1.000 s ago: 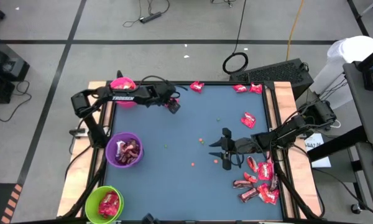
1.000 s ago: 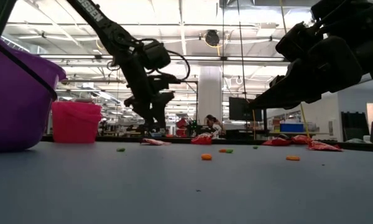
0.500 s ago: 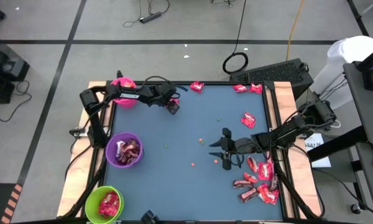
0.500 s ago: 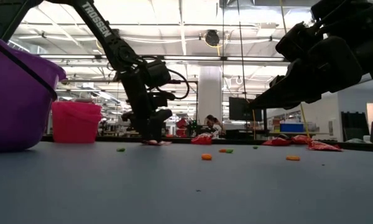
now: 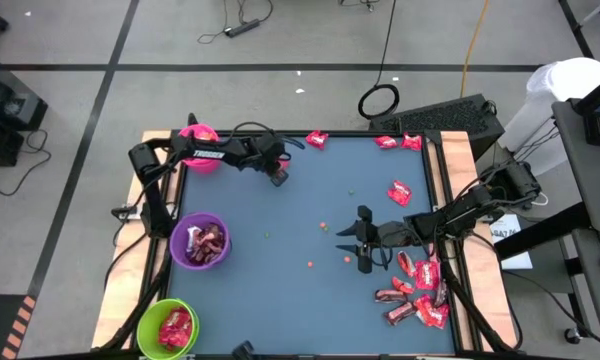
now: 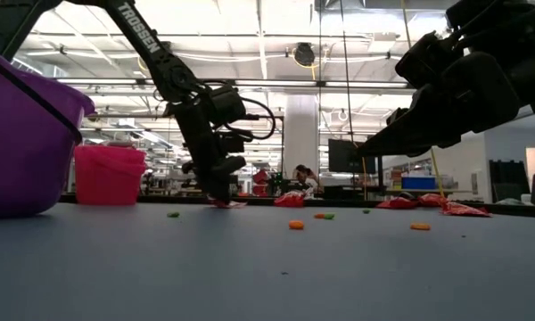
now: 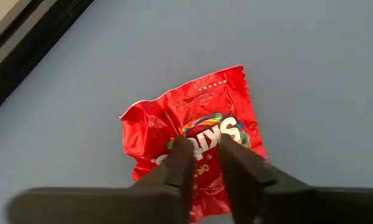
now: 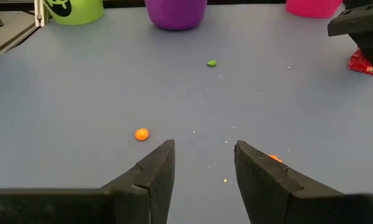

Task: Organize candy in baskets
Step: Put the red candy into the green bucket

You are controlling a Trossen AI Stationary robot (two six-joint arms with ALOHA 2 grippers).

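My left gripper (image 7: 206, 163) is down on a red candy packet (image 7: 193, 134) near the far edge of the blue table (image 5: 280, 280), just right of the pink basket (image 5: 193, 132); my fingers (image 7: 180, 163) are pinched onto its middle, across the white "Skittles" lettering. "TROSSEN" reads along my left arm (image 5: 208, 153). My right gripper (image 5: 356, 242) hovers over the table's middle-right, fingers parted around nothing, with a heap of red and brown candy (image 5: 418, 290) on the near right. The purple basket (image 5: 202, 241) and the lime green basket (image 5: 170, 326) sit on the left, each holding candy
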